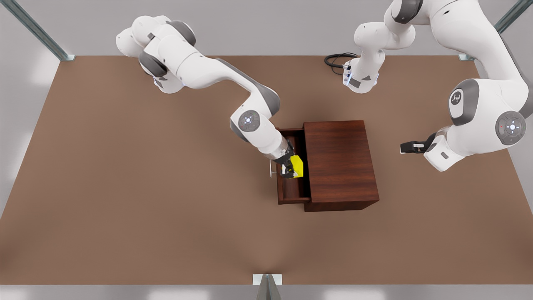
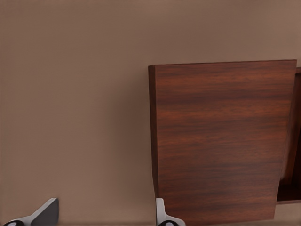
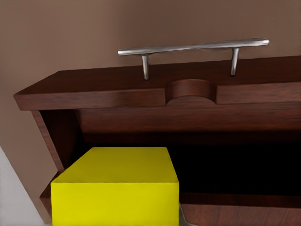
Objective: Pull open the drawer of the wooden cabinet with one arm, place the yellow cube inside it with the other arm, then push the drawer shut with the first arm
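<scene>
The right gripper reaches down over the open drawer, jaws clamped on the bright yellow cube. The left gripper waits apart, jaws spread.

Even, diffuse illumination from above fills the scene; no hard directional source is evident. The brown table reads mid-toned, with soft pale reflections along its near edge and a faint dark shadow at the near middle. The wooden cabinet casts only a narrow, soft shadow at its base, and the interior of the drawer falls into deep shade behind the yellow cube, whose top face is brighter than its front. The silver handle carries a mild highlight. Wood grain appears slightly smeared in both wrist views; straight edges bow gently toward the borders of the frame.
</scene>
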Motion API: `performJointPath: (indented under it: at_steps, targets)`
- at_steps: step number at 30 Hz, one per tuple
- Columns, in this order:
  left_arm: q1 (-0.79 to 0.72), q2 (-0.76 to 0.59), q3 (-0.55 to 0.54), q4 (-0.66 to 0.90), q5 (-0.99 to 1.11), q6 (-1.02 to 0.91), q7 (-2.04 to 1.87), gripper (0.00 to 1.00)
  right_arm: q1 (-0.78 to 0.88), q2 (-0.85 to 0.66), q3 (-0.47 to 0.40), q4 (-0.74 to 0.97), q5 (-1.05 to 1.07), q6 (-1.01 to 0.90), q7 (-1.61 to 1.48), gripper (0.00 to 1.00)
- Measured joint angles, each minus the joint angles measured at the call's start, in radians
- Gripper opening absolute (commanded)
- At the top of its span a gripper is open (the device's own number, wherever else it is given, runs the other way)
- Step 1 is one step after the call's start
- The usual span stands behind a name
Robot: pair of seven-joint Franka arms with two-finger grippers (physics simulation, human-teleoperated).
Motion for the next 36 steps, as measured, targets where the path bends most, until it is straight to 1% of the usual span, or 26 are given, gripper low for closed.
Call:
performJointPath:
  at_steps: [3, 4, 5, 6, 10, 12, 14, 16, 18, 20, 21, 22, 24, 25, 26, 27, 28, 29, 32, 34, 36]
  targets:
    - [-0.001, 0.0, 0.0, 0.0, 0.0, 0.0, 0.005, 1.0, 0.004, 0.01, 0.0, 0.001, 0.0, 0.011, 0.032, 0.71]
    - [-0.001, 0.0, 0.0, 0.0, 0.0, 0.0, 0.007, 1.0, 0.007, 0.012, 0.0, 0.001, 0.0, 0.014, 0.041, 0.74]
    - [-0.001, 0.0, -0.001, 0.0, 0.0, 0.0, 0.008, 1.0, 0.008, 0.013, 0.0, 0.0, 0.001, 0.016, 0.049, 0.97]
    - [-0.001, 0.0, -0.001, 0.0, 0.0, 0.0, 0.01, 1.0, 0.009, 0.013, -0.001, 0.0, 0.001, 0.018, 0.056, 1.0]
    - [-0.002, 0.0, -0.001, 0.0, 0.0, 0.0, 0.015, 1.0, 0.007, 0.011, -0.004, -0.001, 0.0, 0.015, 0.08, 1.0]
    - [-0.002, -0.001, -0.001, -0.001, 0.0, 0.0, 0.016, 1.0, -0.031, -0.02, -0.009, 0.001, 0.0, -0.026, 0.086, 1.0]
    - [-0.019, 0.0, -0.001, 0.0, 0.0, 0.0, 0.013, 1.0, -0.149, -0.101, -0.009, 0.003, 0.0, -0.118, 0.074, 1.0]
    - [-0.043, 0.002, -0.003, 0.007, -0.015, 0.001, -0.009, 1.0, -0.341, -0.171, -0.009, 0.019, -0.001, -0.251, 0.03, 1.0]
    - [-0.067, 0.016, -0.015, 0.042, -0.056, 0.002, -0.054, 1.0, -0.511, -0.193, -0.011, 0.038, -0.036, -0.383, -0.042, 1.0]
    - [-0.127, 0.05, -0.021, 0.083, -0.101, 0.014, -0.142, 1.0, -0.636, -0.197, -0.012, 0.039, -0.084, -0.493, -0.144, 1.0]
    - [-0.154, 0.06, -0.022, 0.09, -0.118, 0.023, -0.194, 0.6, -0.689, -0.198, -0.008, 0.02, -0.107, -0.528, -0.211, 1.0]
    - [-0.178, 0.072, -0.023, 0.094, -0.13, 0.038, -0.257, 0.0, -0.724, -0.203, -0.014, -0.027, -0.127, -0.542, -0.292, 1.0]
    - [-0.233, 0.094, -0.023, 0.092, -0.144, 0.075, -0.392, 0.0, -0.744, -0.274, -0.065, -0.173, -0.154, -0.553, -0.483, 1.0]
    - [-0.276, 0.11, -0.022, 0.088, -0.143, 0.091, -0.462, 0.0, -0.737, -0.322, -0.106, -0.257, -0.161, -0.559, -0.582, 1.0]
    - [-0.321, 0.13, -0.022, 0.088, -0.139, 0.116, -0.54, 0.0, -0.702, -0.352, -0.166, -0.317, -0.161, -0.564, -0.675, 1.0]
    - [-0.366, 0.15, -0.021, 0.088, -0.134, 0.145, -0.62, 0.0, -0.642, -0.369, -0.248, -0.349, -0.155, -0.571, -0.764, 1.0]
    - [-0.412, 0.167, -0.021, 0.089, -0.13, 0.172, -0.696, 0.0, -0.602, -0.379, -0.301, -0.353, -0.15, -0.583, -0.847, 1.0]
    - [-0.459, 0.183, -0.021, 0.089, -0.127, 0.194, -0.771, 0.0, -0.584, -0.384, -0.326, -0.324, -0.148, -0.607, -0.925, 1.0]
    - [-0.594, 0.228, -0.019, 0.096, -0.097, 0.282, -1.009, 0.0, -0.562, -0.388, -0.348, -0.235, -0.142, -0.706, -1.131, 1.0]
    - [-0.689, 0.294, -0.018, 0.127, -0.043, 0.363, -1.177, 0.0, -0.558, -0.381, -0.347, -0.222, -0.14, -0.753, -1.25, 1.0]
    - [-0.745, 0.342, -0.016, 0.147, -0.006, 0.441, -1.335, 0.0, -0.558, -0.376, -0.348, -0.217, -0.139, -0.785, -1.356, 1.0]
